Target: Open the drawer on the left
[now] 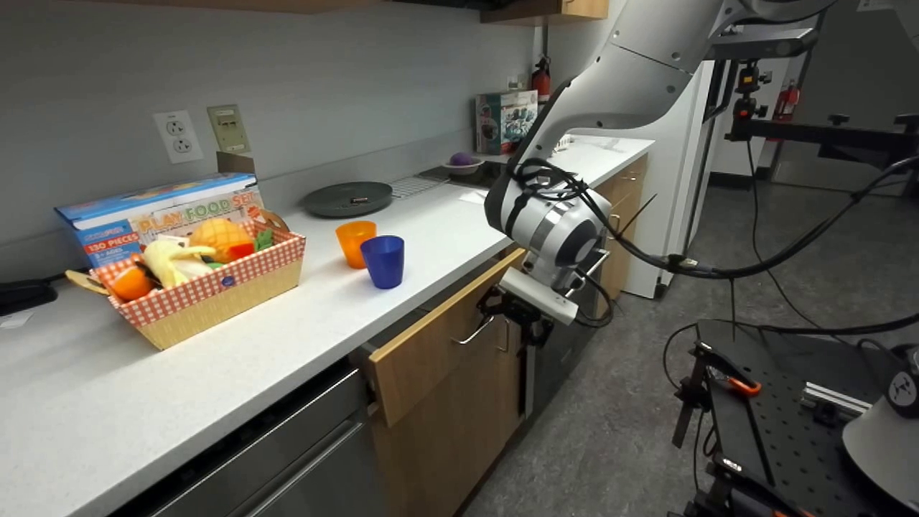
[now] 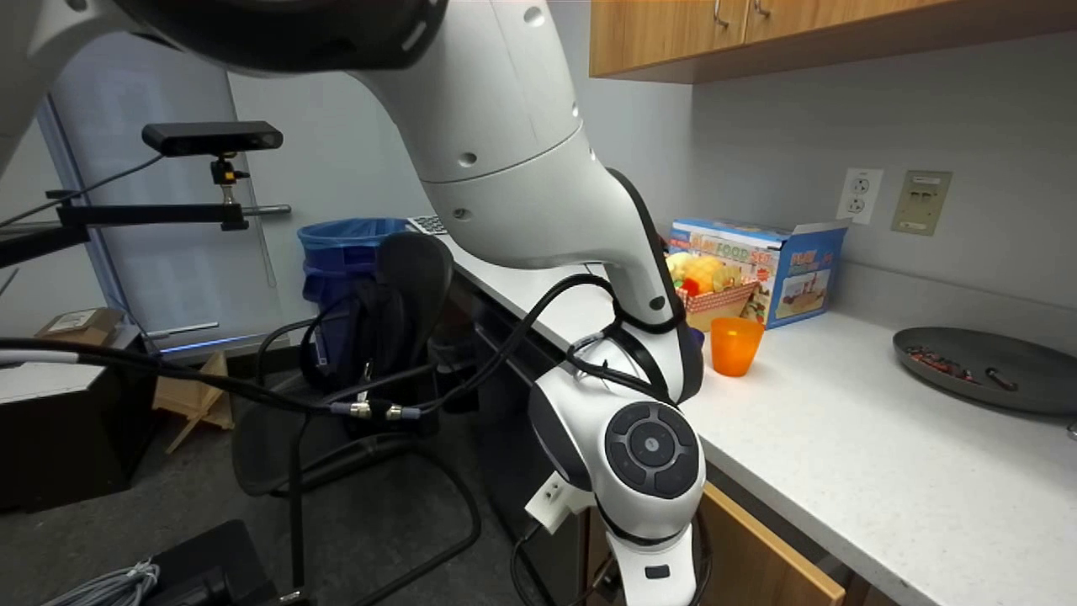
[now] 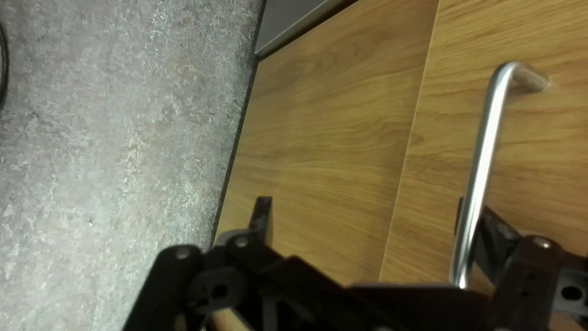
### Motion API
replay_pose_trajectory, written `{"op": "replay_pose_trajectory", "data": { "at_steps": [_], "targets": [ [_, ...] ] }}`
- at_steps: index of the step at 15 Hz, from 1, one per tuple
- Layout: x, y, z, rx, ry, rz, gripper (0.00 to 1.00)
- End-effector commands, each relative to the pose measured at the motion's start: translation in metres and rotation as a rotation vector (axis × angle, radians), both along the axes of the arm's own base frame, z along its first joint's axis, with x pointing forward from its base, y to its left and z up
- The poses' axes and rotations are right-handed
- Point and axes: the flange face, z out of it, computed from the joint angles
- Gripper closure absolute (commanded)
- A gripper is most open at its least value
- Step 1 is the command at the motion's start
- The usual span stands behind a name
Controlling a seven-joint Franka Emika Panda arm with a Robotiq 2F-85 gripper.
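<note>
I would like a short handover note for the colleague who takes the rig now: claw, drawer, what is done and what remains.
Claw: open; one finger is behind the handle, the other is clear of it.
Drawer: under the counter, partly out; its contents cannot be seen.
Done: drawer opened part of the way.
To do: probably pull it further by the handle, then unhook the finger.

My exterior views look down along the counter (image 1: 323, 316) in opposite directions, both catching the orange cup (image 2: 736, 347) and the drawer (image 1: 431, 352). My wrist camera sits close, facing past the tool (image 3: 365, 218) toward the handle (image 3: 484, 151) and floor (image 3: 115, 161).
</note>
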Motion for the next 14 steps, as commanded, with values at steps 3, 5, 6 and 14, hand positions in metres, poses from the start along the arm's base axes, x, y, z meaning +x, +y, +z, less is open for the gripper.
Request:
{"op": "replay_pose_trajectory", "data": {
  "at_steps": [3, 5, 6, 14],
  "targets": [
    [-0.02, -0.009, 0.011, 0.005, 0.018, 0.008, 0.0],
    [-0.026, -0.001, 0.027, -0.055, -0.012, 0.01, 0.0],
    [-0.03, 0.002, 0.032, -0.078, -0.017, 0.011, 0.0],
    [-0.069, 0.019, 0.132, -0.322, -0.196, 0.048, 0.0]
  ]
}}
